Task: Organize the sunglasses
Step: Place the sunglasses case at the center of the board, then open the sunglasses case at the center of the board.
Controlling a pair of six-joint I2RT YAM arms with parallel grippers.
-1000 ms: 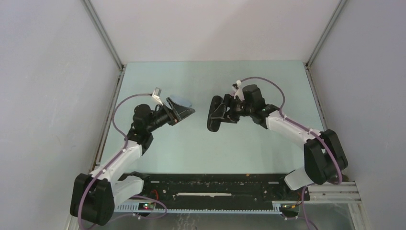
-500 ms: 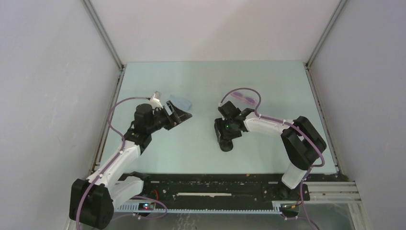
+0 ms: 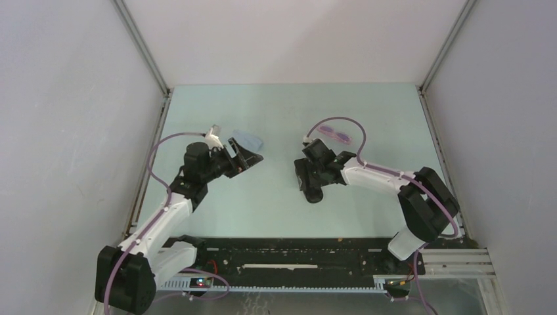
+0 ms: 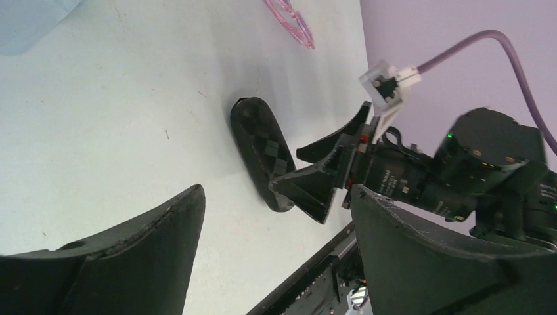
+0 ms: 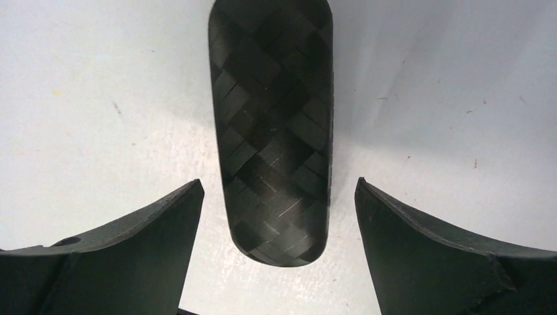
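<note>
The sunglasses (image 3: 335, 133), slim with a pink-purple frame, lie on the table behind my right arm and also show in the left wrist view (image 4: 292, 23). The black case (image 3: 314, 195) lies shut on the table, its woven lid up (image 5: 272, 125). My right gripper (image 3: 306, 176) is open, its fingers (image 5: 164, 230) standing either side of the case's near end without touching it. My left gripper (image 3: 246, 156) is open and empty, off to the left of the case (image 4: 263, 151).
A light blue cloth (image 3: 248, 139) lies just beyond my left gripper and shows at the top left of the left wrist view (image 4: 33, 20). Grey walls close in the table on three sides. A black rail (image 3: 295, 252) runs along the near edge.
My right arm swung the case down and toward the near side, set it on the table and opened. The sunglasses came into view behind it. My left gripper drew back slightly left.
</note>
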